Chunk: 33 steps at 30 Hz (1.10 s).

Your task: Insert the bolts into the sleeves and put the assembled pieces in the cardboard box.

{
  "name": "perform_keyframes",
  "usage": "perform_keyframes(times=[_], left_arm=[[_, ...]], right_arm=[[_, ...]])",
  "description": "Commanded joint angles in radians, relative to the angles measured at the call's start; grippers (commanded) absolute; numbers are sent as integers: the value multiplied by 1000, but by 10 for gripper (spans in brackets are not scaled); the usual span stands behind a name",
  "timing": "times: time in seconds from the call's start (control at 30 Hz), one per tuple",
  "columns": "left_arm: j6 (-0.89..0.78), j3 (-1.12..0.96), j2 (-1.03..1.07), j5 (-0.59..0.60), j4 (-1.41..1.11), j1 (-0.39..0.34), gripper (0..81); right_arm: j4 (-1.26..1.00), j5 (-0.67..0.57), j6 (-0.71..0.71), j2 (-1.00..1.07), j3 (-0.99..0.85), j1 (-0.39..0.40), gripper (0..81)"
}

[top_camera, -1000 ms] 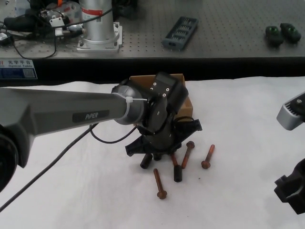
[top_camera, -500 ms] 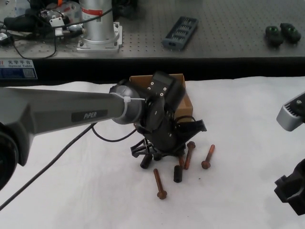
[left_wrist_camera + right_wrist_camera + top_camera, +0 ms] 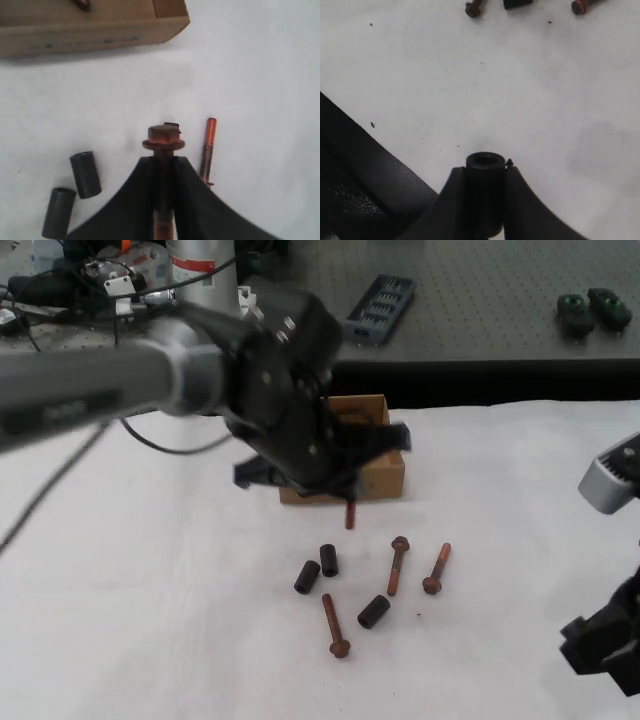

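Observation:
My left gripper [image 3: 163,161] is shut on a rusty bolt [image 3: 163,137], head outward, held in the air in front of the cardboard box [image 3: 375,475]. In the high view that bolt [image 3: 349,515] hangs below the raised left arm. Three loose bolts [image 3: 397,565] [image 3: 436,568] [image 3: 334,625] and three black sleeves [image 3: 307,577] [image 3: 328,560] [image 3: 373,612] lie on the white cloth. My right gripper [image 3: 485,172] is shut on another black sleeve [image 3: 485,195], open end outward, high over the cloth at the near right.
A rusty piece [image 3: 82,4] lies inside the box [image 3: 95,30]. Behind the cloth runs a dark perforated bench with a metal post [image 3: 205,290], cables, a blue bit holder [image 3: 378,305] and two dark parts [image 3: 593,308]. The right arm's body [image 3: 605,640] stands at the near right.
The left arm has risen off the cloth with a bolt in its gripper and swung back toward the box, uncovering the sleeves it hid. The right arm has barely moved.

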Motion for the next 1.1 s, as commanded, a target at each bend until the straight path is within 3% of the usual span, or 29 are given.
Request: perform_keyframes(times=[0.0,0.3,0.43,0.53,0.77,0.9,1.07], left_arm=[[40,43,-87,9,-3,13,6],[5,447,-445,102,-290,49,6],[-61,610,-609,212,-535,94,6],[-123,701,-698,319,-688,129,6],[-162,765,-838,383,-736,160,6],[-156,765,-883,383,-736,160,6],[-146,765,-893,383,-736,160,6]], right_arm=[[-50,-90,-2,-5,3,2,29],[-274,-333,117,20,47,2,29],[-344,-392,130,65,47,16,29],[-424,-424,159,102,47,70,29],[-788,-461,422,195,44,189,29],[-1005,-496,579,227,44,212,29],[-1120,-506,655,230,42,211,29]])
